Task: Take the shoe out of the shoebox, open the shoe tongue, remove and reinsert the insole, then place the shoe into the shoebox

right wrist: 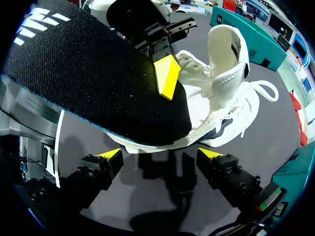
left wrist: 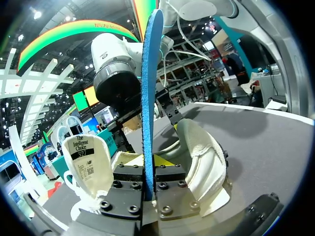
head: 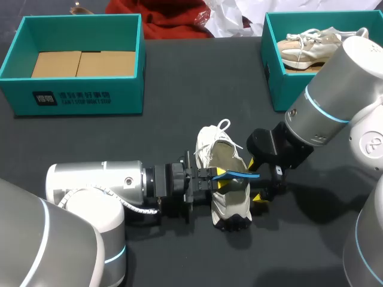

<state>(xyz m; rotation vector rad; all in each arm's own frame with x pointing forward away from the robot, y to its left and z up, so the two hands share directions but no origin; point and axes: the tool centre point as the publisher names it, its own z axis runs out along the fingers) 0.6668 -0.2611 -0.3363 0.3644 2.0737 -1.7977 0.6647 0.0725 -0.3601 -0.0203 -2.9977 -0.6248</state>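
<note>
**Dark table, insole pinched above a white shoe**

From above, the dark table (head: 179, 89) carries the white shoe (head: 230, 206) at its middle, between two teal boxes. The left box (head: 78, 98) shows only cardboard. The right box (head: 274, 78) holds another shoe (head: 305, 48), partly hidden by the right arm.

The left wrist view shows the left claw (left wrist: 149, 184) clamped on the blue insole (left wrist: 149, 98), which stands edge-on with its rounded end in view.

In the right wrist view the insole's black face hides much of the shoe. The right claw (right wrist: 160, 155) gapes wide just beside the sole, gripping nothing.
</note>
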